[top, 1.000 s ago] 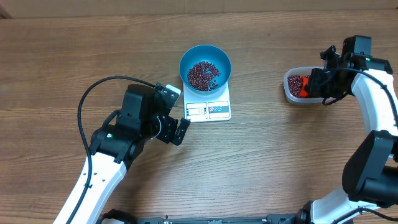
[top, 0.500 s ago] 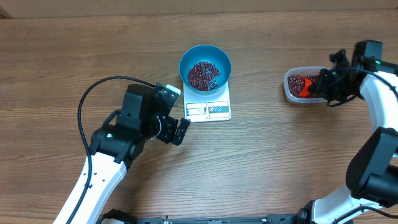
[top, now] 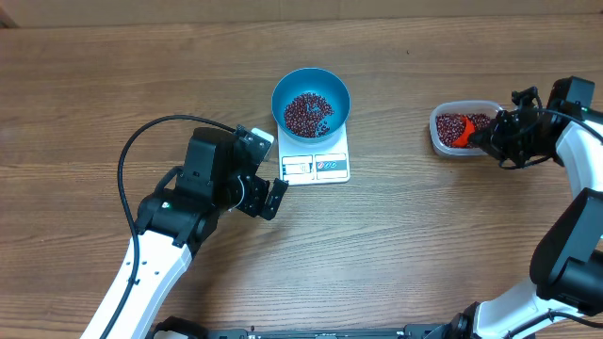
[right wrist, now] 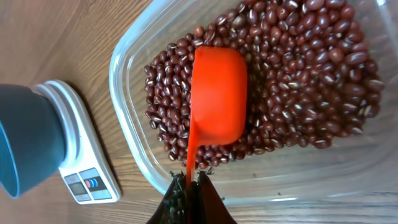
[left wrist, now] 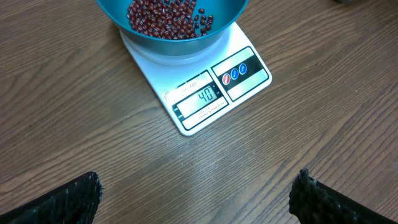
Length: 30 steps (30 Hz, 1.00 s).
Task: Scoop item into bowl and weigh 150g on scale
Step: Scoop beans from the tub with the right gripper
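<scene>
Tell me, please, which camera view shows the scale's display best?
The left wrist view: the scale sits close and central, and the digits on its display are legible. Overhead shows the whole scale, but too small to read. The right wrist view catches it small at the left edge, partly under the bowl.

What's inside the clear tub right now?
Red-brown beans lie in the tub, the orange scoop resting on them; beans under the scoop and the tub's floor are covered.

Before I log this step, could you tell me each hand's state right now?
Left hand: open, empty.
Right hand: closed on the orange scoop, by its handle.
</scene>
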Tool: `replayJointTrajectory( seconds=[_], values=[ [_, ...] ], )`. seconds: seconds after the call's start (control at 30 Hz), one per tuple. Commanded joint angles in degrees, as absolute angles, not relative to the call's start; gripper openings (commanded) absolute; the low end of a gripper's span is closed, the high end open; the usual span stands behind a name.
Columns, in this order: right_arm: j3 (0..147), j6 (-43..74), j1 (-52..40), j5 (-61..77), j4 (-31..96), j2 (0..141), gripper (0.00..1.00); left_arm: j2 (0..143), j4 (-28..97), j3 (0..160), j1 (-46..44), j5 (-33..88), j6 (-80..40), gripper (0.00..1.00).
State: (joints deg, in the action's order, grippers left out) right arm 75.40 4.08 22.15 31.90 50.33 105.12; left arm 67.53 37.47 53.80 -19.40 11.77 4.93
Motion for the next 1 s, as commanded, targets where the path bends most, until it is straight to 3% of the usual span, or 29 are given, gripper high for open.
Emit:
replayJointTrajectory(
  seconds=[0.0, 0.97],
  values=[
    [73.23, 8.95, 21.93, 32.32, 48.77, 106.02, 0.04, 67.51, 37.26, 53.45, -19.14, 11.57, 6.22, 1.00],
    [72.79, 4.14, 30.92, 49.52, 48.69, 106.02, 0.04, 67.51, 37.26, 53.45, -19.14, 11.57, 6.22, 0.99]
  ],
)
